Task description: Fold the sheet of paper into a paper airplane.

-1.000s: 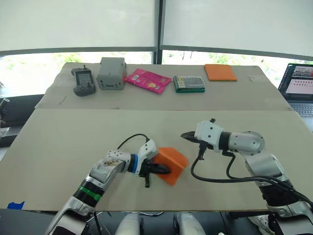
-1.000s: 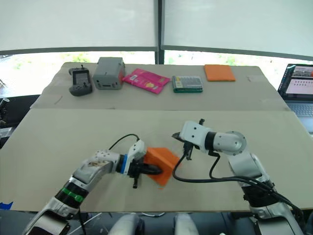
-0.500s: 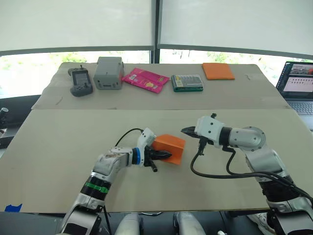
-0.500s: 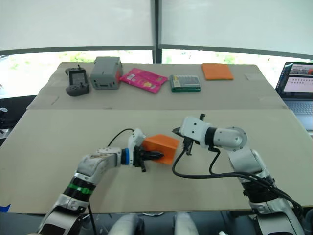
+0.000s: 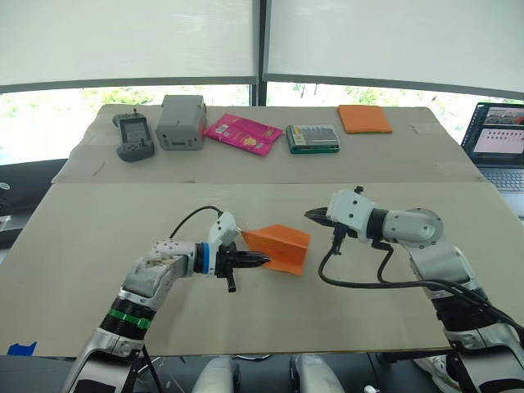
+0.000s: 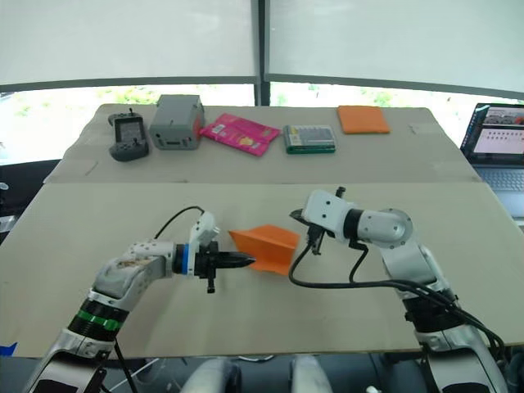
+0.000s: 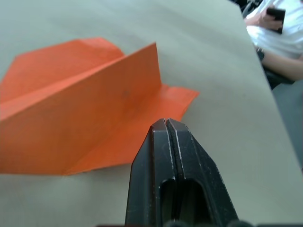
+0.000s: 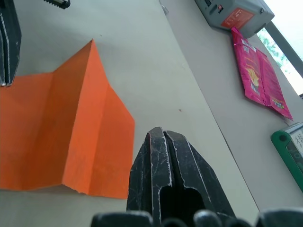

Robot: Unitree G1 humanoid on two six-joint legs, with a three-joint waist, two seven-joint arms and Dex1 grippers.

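paper airplane (image 5: 278, 246) on table (image 5: 98, 237), between left end effector (image 5: 260, 260) and right end effector (image 5: 311, 215)

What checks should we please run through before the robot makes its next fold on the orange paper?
1. Paper airplane lying on the table between both grippers: ok.
2. Left gripper shut, tip at the plane's near edge; whether it touches the paper: cannot tell.
3. Right gripper shut, apart from the paper: ok.
4. Centre flap raised, wings flat on either side: ok.
5. Orange pad and pink packet at the far edge, away from the work area: ok.
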